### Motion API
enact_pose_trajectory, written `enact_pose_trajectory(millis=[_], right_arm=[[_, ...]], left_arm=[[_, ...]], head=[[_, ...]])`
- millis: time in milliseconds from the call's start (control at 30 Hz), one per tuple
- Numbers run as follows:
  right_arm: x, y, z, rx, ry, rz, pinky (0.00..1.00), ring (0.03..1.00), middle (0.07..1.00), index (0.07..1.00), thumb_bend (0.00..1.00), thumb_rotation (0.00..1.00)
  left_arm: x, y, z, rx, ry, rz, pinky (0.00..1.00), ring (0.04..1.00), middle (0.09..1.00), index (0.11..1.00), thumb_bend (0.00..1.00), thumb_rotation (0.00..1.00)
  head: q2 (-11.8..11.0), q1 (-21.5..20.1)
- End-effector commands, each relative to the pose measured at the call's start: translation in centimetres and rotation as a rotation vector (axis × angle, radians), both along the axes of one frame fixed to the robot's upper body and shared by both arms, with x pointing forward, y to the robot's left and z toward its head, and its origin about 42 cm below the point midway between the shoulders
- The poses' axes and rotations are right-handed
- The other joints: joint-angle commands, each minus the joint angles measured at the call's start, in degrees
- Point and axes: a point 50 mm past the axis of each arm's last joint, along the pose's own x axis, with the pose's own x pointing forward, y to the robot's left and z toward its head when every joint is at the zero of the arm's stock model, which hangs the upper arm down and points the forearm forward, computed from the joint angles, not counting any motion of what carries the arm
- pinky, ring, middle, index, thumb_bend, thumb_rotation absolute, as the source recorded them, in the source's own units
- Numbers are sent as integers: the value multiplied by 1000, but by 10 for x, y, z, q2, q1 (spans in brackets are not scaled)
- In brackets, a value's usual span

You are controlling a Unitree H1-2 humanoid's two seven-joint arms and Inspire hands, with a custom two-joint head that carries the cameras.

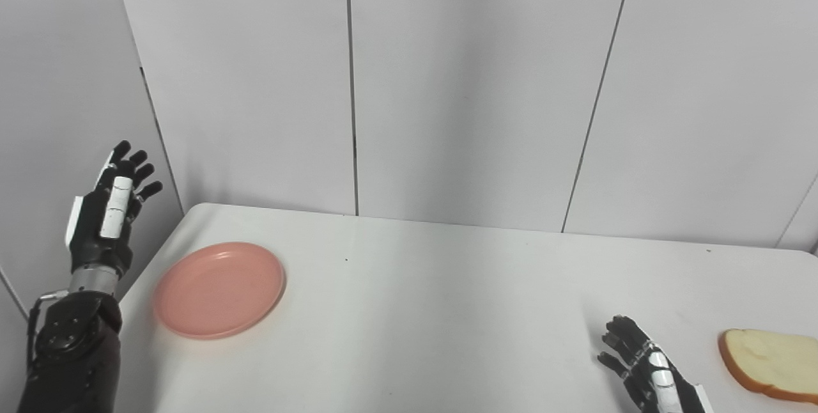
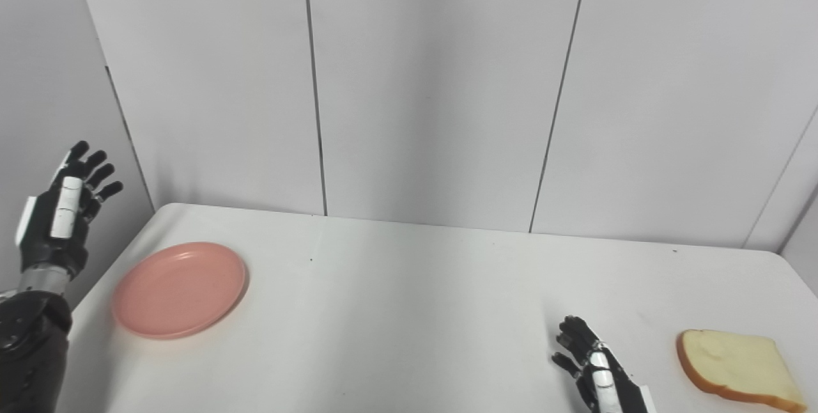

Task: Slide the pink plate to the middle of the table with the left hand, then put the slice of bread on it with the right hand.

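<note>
Left eye view. Pink plate lies flat on the white table, at about 9 o'clock on the tabletop, close to the left edge and well off centre. Nothing is on it. Left hand is raised off the table's left side, at roughly 10 o'clock from the plate, released, with fingers spread and pointing up, holding nothing. It is near the plate but clearly apart from it and higher. Right hand sits low at the bottom edge, at about 5 o'clock on the table, fingers apart and grasping nothing. Slice of bread lies flat at 3 o'clock from that hand, partly cut off by the frame's right edge.

Right eye view. Same layout, with the bread seen whole. Pink plate is at 4 o'clock from the left hand, which is open with its palm side turned toward the table. Slice of bread has its long axis running about 10 to 4 o'clock, crust edge toward the right hand, close to it but not touching. Table centre lies at 3 o'clock from the plate.

Judgement: the plate slide has not begun. The left hand is much the nearer to the plate. It would need to come down and toward 4 o'clock, onto the left rim or the plate's face, then push toward 3 o'clock. A round, shallow plate has no preferred axis, so contact on the far-left rim should suffice. The bread waits for the right hand.
</note>
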Motion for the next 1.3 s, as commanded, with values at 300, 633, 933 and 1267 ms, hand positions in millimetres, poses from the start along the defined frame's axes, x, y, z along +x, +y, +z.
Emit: enact_pose_trajectory(millis=[300, 633, 933, 1267], right_arm=[[-31, 5, -49, 44, 181, -7, 811, 851, 847, 817, 726, 889], [-36, 3, -48, 51, 183, -9, 786, 827, 836, 806, 736, 872], [-37, 2, -48, 41, 186, -16, 765, 815, 828, 798, 740, 868], [-41, 3, -48, 48, 185, -14, 758, 807, 819, 788, 773, 848]], left_arm=[[3, 28, -7, 46, 15, 55, 735, 871, 901, 943, 1000, 797], [2, 7, -52, -21, 123, 50, 727, 848, 886, 944, 922, 810], [10, -19, -70, -49, 183, 16, 711, 840, 875, 938, 962, 802], [18, -51, -80, -31, 235, -77, 752, 863, 915, 951, 921, 787]], head=[[8, 1], [18, -5], [23, -10], [29, -16]])
